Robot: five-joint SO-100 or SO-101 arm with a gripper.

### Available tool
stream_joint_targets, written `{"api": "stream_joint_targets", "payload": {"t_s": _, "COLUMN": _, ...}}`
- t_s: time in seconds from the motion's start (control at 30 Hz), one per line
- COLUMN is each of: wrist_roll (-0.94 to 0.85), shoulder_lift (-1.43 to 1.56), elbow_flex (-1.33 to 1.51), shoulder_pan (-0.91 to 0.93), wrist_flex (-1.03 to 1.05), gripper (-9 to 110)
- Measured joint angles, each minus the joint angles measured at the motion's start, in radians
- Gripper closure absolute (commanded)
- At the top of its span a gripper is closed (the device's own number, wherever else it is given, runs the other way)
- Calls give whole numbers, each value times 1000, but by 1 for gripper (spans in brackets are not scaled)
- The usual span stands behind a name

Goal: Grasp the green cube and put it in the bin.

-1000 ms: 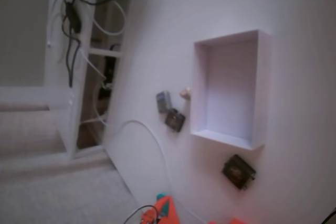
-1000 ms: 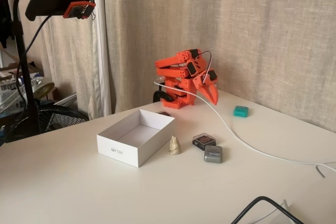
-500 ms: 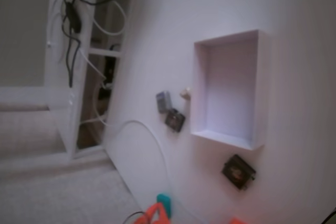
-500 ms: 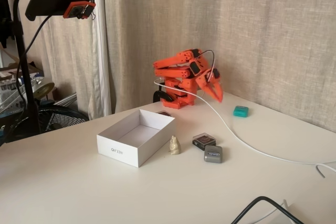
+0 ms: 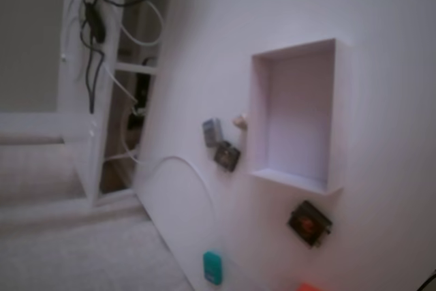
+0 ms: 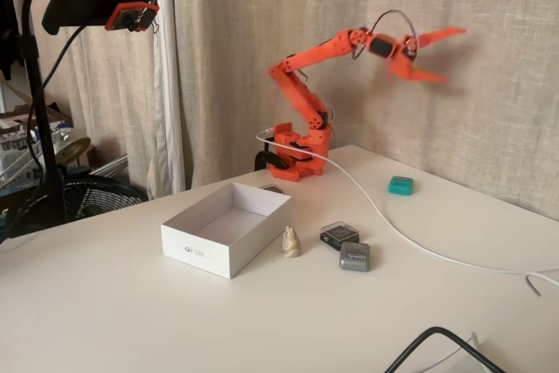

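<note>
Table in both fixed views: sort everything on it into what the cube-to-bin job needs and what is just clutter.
Needed for the job:
small teal-green cube
shallow white rectangular bin
orange gripper, raised high, jaws open

Just lying about:
grey block
dark square box with clear lid
small beige figurine
dark square tag
white cable

My white table point(image 6: 131, 303) carries the bin point(image 6: 225, 227) near centre. At its 3 o'clock in a fixed view stand a small beige figurine point(image 6: 290, 242), a dark tag point(image 6: 339, 234) and a grey block point(image 6: 355, 256). The green cube point(image 6: 401, 185) lies at 1 o'clock, well apart. A white cable point(image 6: 410, 238) crosses the tabletop.
</note>
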Motion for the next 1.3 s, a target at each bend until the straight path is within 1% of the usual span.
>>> {"api": "stream_joint_targets", "payload": {"t_s": 0.1, "wrist_roll": 0, "shoulder_lift": -106, "elbow_flex": -155, "shoulder_pan": -18, "wrist_flex": 135, "gripper": 55}}
{"api": "stream_joint_targets", "payload": {"t_s": 0.17, "wrist_roll": 0, "shoulder_lift": -178, "elbow_flex": -267, "shoulder_pan": -15, "wrist_flex": 304, "gripper": 55}}
{"api": "stream_joint_targets", "payload": {"t_s": 0.2, "wrist_roll": 0, "shoulder_lift": -198, "elbow_flex": -291, "shoulder_pan": -8, "wrist_flex": 413, "gripper": 51}}
{"api": "stream_joint_targets", "payload": {"t_s": 0.23, "wrist_roll": 0, "shoulder_lift": -207, "elbow_flex": -298, "shoulder_pan": 6, "wrist_flex": 508, "gripper": 45}}
{"api": "stream_joint_targets", "payload": {"t_s": 0.27, "wrist_roll": 0, "shoulder_lift": -209, "elbow_flex": -299, "shoulder_pan": 14, "wrist_flex": 597, "gripper": 43}}
{"api": "stream_joint_targets", "payload": {"t_s": 0.33, "wrist_roll": 2, "shoulder_lift": -209, "elbow_flex": -295, "shoulder_pan": 17, "wrist_flex": 729, "gripper": 41}}
{"api": "stream_joint_targets", "payload": {"t_s": 0.4, "wrist_roll": 2, "shoulder_lift": -199, "elbow_flex": -250, "shoulder_pan": 29, "wrist_flex": 795, "gripper": 41}}
{"api": "stream_joint_targets", "payload": {"t_s": 0.53, "wrist_roll": 8, "shoulder_lift": -147, "elbow_flex": -78, "shoulder_pan": 80, "wrist_flex": 848, "gripper": 41}}
{"api": "stream_joint_targets", "payload": {"t_s": 0.7, "wrist_roll": 9, "shoulder_lift": -133, "elbow_flex": 110, "shoulder_pan": 138, "wrist_flex": 850, "gripper": 41}}
{"api": "stream_joint_targets", "payload": {"t_s": 0.87, "wrist_roll": 8, "shoulder_lift": -212, "elbow_flex": 120, "shoulder_pan": 163, "wrist_flex": 850, "gripper": 41}}
{"api": "stream_joint_targets", "payload": {"t_s": 1.0, "wrist_roll": 9, "shoulder_lift": -328, "elbow_flex": 8, "shoulder_pan": 135, "wrist_flex": 881, "gripper": 41}}
{"api": "stream_joint_targets", "payload": {"t_s": 1.1, "wrist_roll": 0, "shoulder_lift": -433, "elbow_flex": -143, "shoulder_pan": 97, "wrist_flex": 891, "gripper": 42}}
{"api": "stream_joint_targets", "payload": {"t_s": 1.3, "wrist_roll": 5, "shoulder_lift": -713, "elbow_flex": -491, "shoulder_pan": 80, "wrist_flex": 890, "gripper": 42}}
